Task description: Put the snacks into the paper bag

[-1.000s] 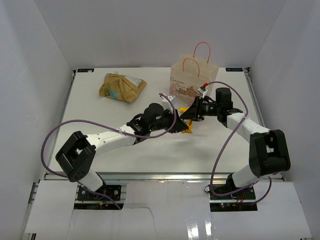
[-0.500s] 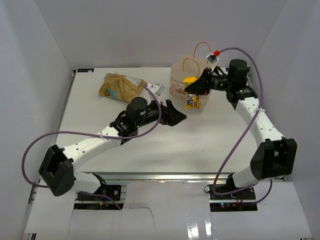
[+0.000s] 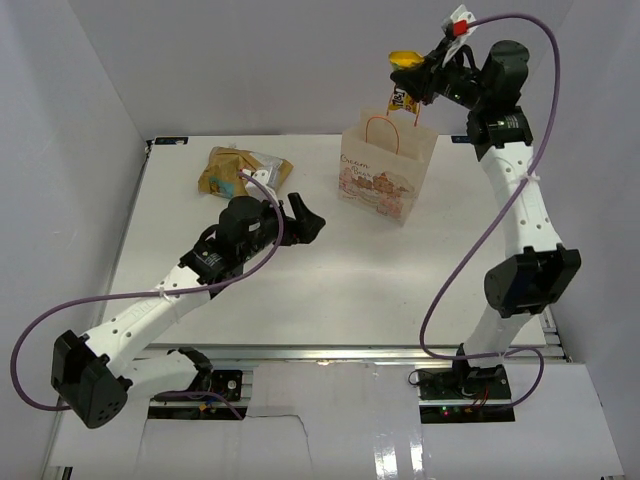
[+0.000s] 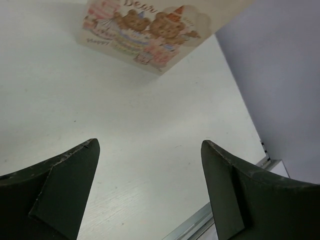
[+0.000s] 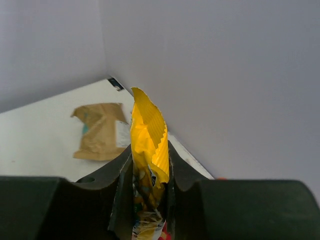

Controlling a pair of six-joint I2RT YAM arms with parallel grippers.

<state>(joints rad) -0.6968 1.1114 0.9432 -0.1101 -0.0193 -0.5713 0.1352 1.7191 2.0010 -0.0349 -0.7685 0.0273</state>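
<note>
Top view: a yellow bar (image 3: 402, 62) is being held aloft by the right jaws, above the upright paper bag (image 3: 385, 172) in this view. The left jaws are being held wide apart, empty, over the counter (image 3: 350, 290).
Left wrist: the bag's bear print is being framed beyond the spread jaws.
Right wrist: the bar is being pinched between closed jaws.

The left pincer (image 4: 150, 144) hangs above the white tabletop (image 4: 75, 100), its dark fingers (image 4: 60, 185) spread wide with nothing between them. Beyond stands the bear-printed paper bag (image 4: 145, 30), with a grey wall (image 4: 280, 65) at right.

A snack bar (image 3: 404, 60) hangs above the paper bag (image 3: 385, 175); the big snack bag (image 3: 240, 172) lies left.
</note>
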